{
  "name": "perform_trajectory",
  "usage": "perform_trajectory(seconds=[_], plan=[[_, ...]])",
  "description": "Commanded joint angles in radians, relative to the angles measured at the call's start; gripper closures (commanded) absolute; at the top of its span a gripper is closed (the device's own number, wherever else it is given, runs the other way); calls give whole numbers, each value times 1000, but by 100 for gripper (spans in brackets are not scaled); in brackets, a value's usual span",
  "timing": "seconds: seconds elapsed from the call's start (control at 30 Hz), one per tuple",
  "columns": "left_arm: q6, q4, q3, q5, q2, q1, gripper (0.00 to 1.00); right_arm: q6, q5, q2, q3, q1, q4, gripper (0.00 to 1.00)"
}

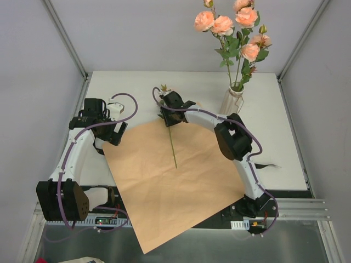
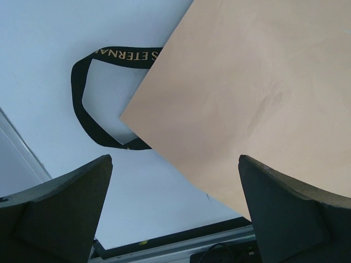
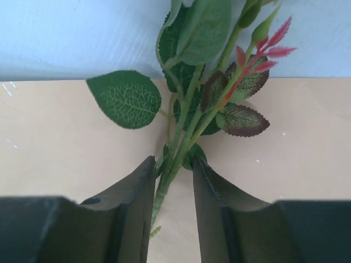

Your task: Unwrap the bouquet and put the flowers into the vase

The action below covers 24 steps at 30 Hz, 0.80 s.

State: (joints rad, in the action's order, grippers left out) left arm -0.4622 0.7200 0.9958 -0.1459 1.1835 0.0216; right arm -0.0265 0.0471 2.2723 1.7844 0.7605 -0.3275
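Nearly done: the paper (image 1: 164,186) lies flat and most flowers (image 1: 236,33) stand in the vase (image 1: 232,99) at one o'clock. The right gripper (image 3: 173,160) straddles the last stem (image 1: 172,143) mid-table, jaws close about it, grip unclear; the left gripper (image 2: 175,159) gapes empty at nine o'clock. Next: pinch, lift, carry it to the vase

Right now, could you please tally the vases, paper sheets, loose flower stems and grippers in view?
Vase: 1
Kraft paper sheet: 1
Loose stem lying on the paper: 1
Grippers: 2, the left gripper and the right gripper
Total: 5
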Motion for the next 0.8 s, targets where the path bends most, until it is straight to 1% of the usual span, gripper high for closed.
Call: perform_trajectory(seconds=[0.0, 0.03, 0.1, 0.13, 0.2, 0.33, 0.43, 0.47, 0.53, 0.57, 0.6, 0.63, 0.67, 0.7, 0.73, 0.77], plan=[[-15, 21, -3, -1, -36, 11, 1, 23, -21, 29, 50, -6, -42, 68], [-16, 19, -5, 0, -38, 11, 1, 23, -24, 32, 52, -4, -42, 75], [-16, 19, -13, 3, -45, 11, 1, 23, -26, 23, 55, -6, -42, 84], [-18, 19, -16, 3, -48, 12, 1, 48, -23, 17, 55, -6, -41, 92], [-19, 19, -23, 5, -55, 11, 1, 56, -18, -16, 55, -4, -35, 99], [-18, 19, -29, 5, -55, 11, 1, 57, -4, -115, 59, -6, -5, 99], [-12, 19, -28, -1, -45, 11, 1, 50, -12, -227, 72, -6, 25, 99], [-7, 21, -25, -3, -45, 9, 1, 43, -16, -294, 72, -4, 53, 99], [-4, 19, -23, -9, -42, 11, 1, 33, -36, -368, 57, -4, 83, 99], [0, 19, -20, -11, -42, 9, 1, -11, -36, -449, 44, -6, 120, 99], [2, 19, -19, -12, -42, 11, 1, -29, -38, -488, 32, -6, 140, 99], [5, 19, -20, -15, -42, 11, 1, -50, -38, -532, -12, -6, 168, 99], [7, 21, -19, -17, -42, 11, 1, -93, -38, -622, -41, -6, 236, 99], [10, 19, -16, -17, -44, 11, 1, -122, -35, -670, -80, -7, 281, 99], [13, 19, -16, -20, -45, 11, 1, -150, -32, -768, -162, -7, 322, 99], [14, 19, -13, -23, -44, 9, 1, -212, -23, -818, -221, -7, 452, 99]])
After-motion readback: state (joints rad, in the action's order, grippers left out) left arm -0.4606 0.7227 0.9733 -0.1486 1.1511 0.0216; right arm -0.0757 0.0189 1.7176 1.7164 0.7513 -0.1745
